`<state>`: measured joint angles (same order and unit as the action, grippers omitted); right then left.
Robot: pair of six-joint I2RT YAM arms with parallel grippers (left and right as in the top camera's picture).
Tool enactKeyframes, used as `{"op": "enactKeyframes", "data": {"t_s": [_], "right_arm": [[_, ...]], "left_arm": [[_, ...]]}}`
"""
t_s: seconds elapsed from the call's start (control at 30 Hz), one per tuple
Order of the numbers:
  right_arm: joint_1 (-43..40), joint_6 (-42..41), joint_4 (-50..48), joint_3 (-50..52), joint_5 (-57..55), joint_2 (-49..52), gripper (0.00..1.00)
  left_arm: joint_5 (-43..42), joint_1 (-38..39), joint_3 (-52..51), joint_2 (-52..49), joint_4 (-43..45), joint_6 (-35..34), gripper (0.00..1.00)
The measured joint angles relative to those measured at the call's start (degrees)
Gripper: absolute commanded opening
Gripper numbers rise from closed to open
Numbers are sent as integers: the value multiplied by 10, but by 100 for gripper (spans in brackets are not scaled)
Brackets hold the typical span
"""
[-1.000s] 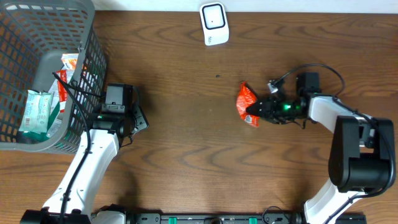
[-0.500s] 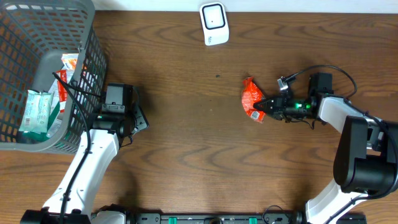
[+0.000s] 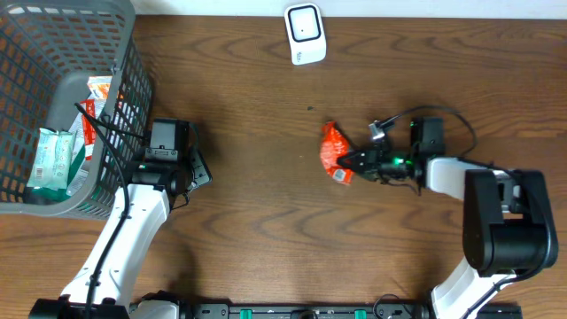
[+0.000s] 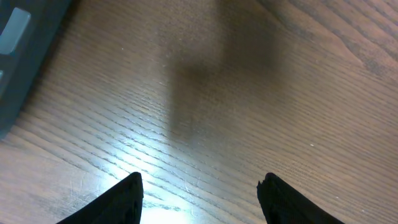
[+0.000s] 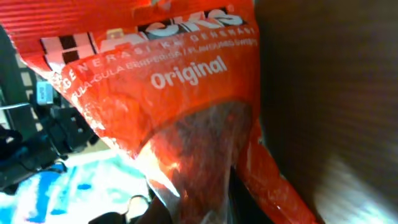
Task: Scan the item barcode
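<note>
Right gripper point(image 3: 352, 162) just clamped onto the orange snack packet point(image 3: 333, 149) and swung it left, letting it go on the table next. Left gripper point(image 4: 200, 193) idle, fingers spread.

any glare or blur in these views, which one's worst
Left wrist: a bright glare patch on the table near the bottom edge, with a soft dark shadow above it. Right wrist, the worst: the orange packet fills the frame, "Original" is readable, but the lower part and right side are smeared. Overhead: evenly lit, but the right arm is blurred.
</note>
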<state>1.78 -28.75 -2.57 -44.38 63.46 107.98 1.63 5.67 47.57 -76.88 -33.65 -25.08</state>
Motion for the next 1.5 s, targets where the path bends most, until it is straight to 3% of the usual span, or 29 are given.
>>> {"op": "enactKeyframes", "data": {"t_s": [0.17, 0.3, 0.43, 0.6, 0.83, 0.93, 1.27, 1.4, 1.5], "right_arm": [[0, -62, -59, 14, 0, 0, 7], [-23, -64, -45, 15, -16, -1, 41], [-39, -25, -26, 16, -46, -2, 54], [-53, 8, -24, 16, -55, -2, 62], [-104, 20, -26, 14, -10, -2, 57], [-116, 23, -26, 12, 6, -2, 46], [-129, 24, -37, 3, 26, -2, 46], [-129, 25, 5, -34, 23, -26, 48], [-125, 47, 118, -95, -6, -73, 49]], "left_arm": [[0, 0, 0, 0, 0, 0, 62], [0, 0, 0, 0, 0, 0, 62], [0, 0, 0, 0, -3, 0, 62], [0, 0, 0, 0, -4, 0, 62], [0, 0, 0, 0, -4, 0, 62], [0, 0, 0, 0, -4, 0, 62], [0, 0, 0, 0, -4, 0, 62], [0, 0, 0, 0, -4, 0, 62], [0, 0, 0, 0, -4, 0, 62]]}}
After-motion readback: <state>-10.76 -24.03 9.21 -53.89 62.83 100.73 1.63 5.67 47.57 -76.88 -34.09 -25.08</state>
